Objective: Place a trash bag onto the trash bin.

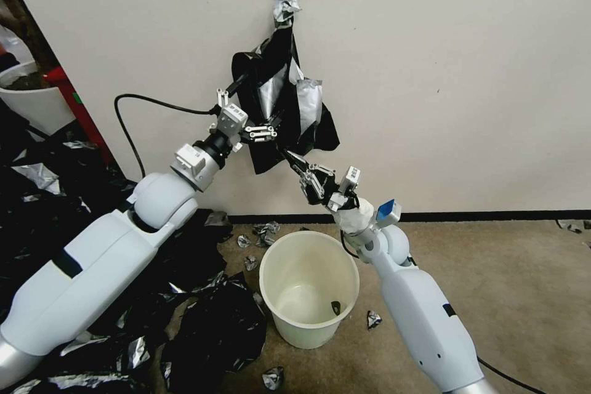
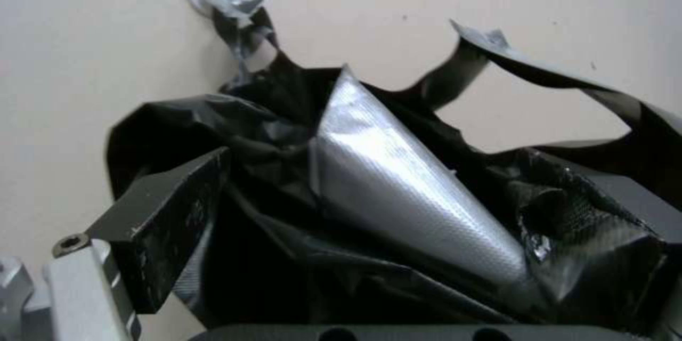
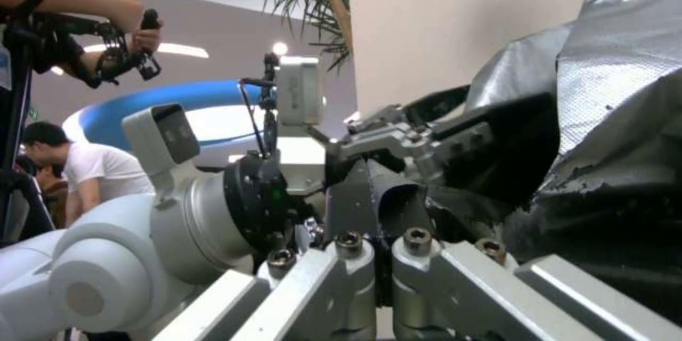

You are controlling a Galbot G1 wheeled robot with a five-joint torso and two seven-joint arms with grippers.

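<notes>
I see a brownish floor (image 1: 517, 295) that meets the pale wall along a dark baseboard strip. The cream-white trash bin (image 1: 309, 289) stands upright on it near that wall edge, lidless, with a small dark scrap lying inside at the bottom. Off the bin's left side a big heap of black plastic sheeting (image 1: 123, 295) covers the floor out to the frame edge. Small silver-black scraps (image 1: 261, 235) lie between the bin and the baseboard, another (image 1: 373, 319) just beside the bin's right side, and one (image 1: 273, 377) nearer me.
</notes>
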